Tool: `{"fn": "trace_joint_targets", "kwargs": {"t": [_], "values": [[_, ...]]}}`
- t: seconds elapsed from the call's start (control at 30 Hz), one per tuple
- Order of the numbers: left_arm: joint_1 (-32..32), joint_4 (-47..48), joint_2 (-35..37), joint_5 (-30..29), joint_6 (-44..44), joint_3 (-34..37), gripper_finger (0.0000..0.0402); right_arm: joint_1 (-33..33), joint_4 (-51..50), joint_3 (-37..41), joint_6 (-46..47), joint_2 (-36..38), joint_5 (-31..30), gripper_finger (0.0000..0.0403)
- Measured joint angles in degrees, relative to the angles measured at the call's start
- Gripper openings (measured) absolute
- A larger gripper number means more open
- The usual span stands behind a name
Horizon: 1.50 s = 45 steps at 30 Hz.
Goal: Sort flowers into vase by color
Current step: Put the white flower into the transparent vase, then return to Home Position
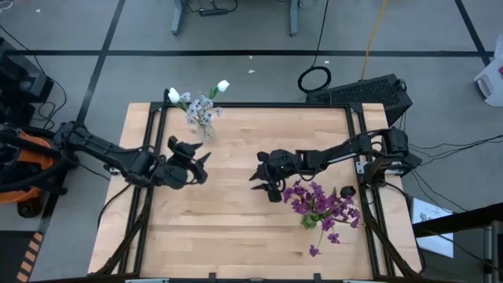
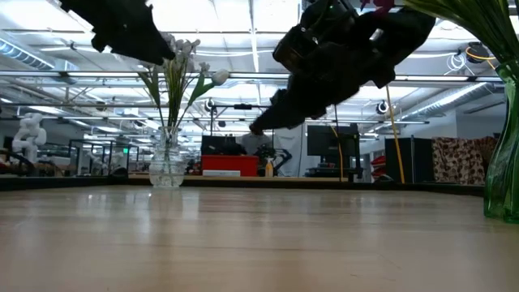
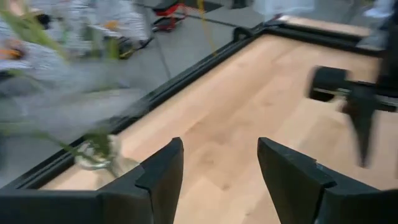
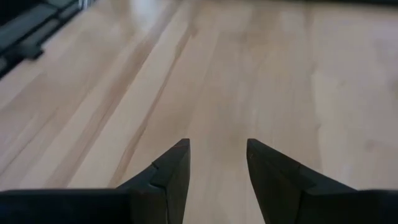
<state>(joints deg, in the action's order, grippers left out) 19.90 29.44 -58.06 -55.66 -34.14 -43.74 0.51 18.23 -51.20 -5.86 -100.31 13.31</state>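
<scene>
A clear glass vase (image 2: 167,166) stands near the table's far-left edge, holding white buds and pale grey-blue clusters (image 1: 200,106). It also shows blurred in the left wrist view (image 3: 99,152). A green glass vase (image 2: 504,154) near the right edge holds purple flowers (image 1: 322,206). My left gripper (image 1: 203,165) (image 3: 219,163) hovers open left of centre, holding nothing. My right gripper (image 1: 258,174) (image 4: 217,155) hovers open near the table's middle, just left of the purple bunch, over bare wood.
The wooden tabletop (image 1: 236,228) has a black raised rim (image 1: 251,106). Both vases stand near edges, with the two arms between them. A purple blossom (image 1: 313,251) reaches out on its stem from the purple bunch. Cables and a black case (image 1: 369,90) sit beyond the far edge.
</scene>
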Motion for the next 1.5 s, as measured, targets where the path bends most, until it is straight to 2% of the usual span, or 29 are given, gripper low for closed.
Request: {"fn": "trace_joint_targets", "kwargs": {"t": [0.1,0.23,0.47,0.63,0.77,0.9,0.97,1.1,1.27,1.43,1.5], "values": [[2.31,-3.67,0.00,0.03,1.61,1.76,0.0194,0.69,4.09,0.00,0.48,0.00,0.01,0.0150],[4.40,-6.82,-0.02,0.07,2.96,4.17,0.0148,0.99,6.27,0.00,0.62,0.02,-0.07,0.0136],[6.77,-12.34,-0.02,0.04,2.96,8.71,0.0057,1.02,7.60,0.00,0.18,0.02,-0.01,0.0091],[8.45,-20.59,-0.02,-0.04,5.79,13.36,0.0008,1.03,7.66,0.00,-0.59,0.02,-0.01,0.0053],[8.73,-35.59,-0.02,1.11,14.61,18.24,0.0008,1.33,7.88,0.00,-1.19,0.26,0.04,0.0022],[7.91,-54.01,-0.02,13.94,27.66,23.14,0.0004,2.23,9.74,0.00,-1.23,0.83,0.16,0.0003],[7.41,-60.03,-0.02,19.43,32.12,25.20,0.0003,2.73,10.33,0.00,-1.33,1.36,0.17,0.0004],[6.26,-65.58,0.00,24.91,37.14,28.20,0.0003,3.74,10.47,0.00,-2.26,2.95,0.26,0.0001],[3.50,-67.17,0.00,30.34,37.69,31.28,0.0003,4.85,10.84,0.15,-1.88,6.87,0.28,0.0001],[1.25,-69.68,0.07,31.89,38.91,33.09,0.0002,4.77,10.65,3.77,-1.78,12.81,-0.32,0.0001],[0.43,-69.73,0.09,31.91,39.07,33.15,0.0002,4.73,10.87,6.65,-1.29,16.04,-2.65,0.0001]]}}
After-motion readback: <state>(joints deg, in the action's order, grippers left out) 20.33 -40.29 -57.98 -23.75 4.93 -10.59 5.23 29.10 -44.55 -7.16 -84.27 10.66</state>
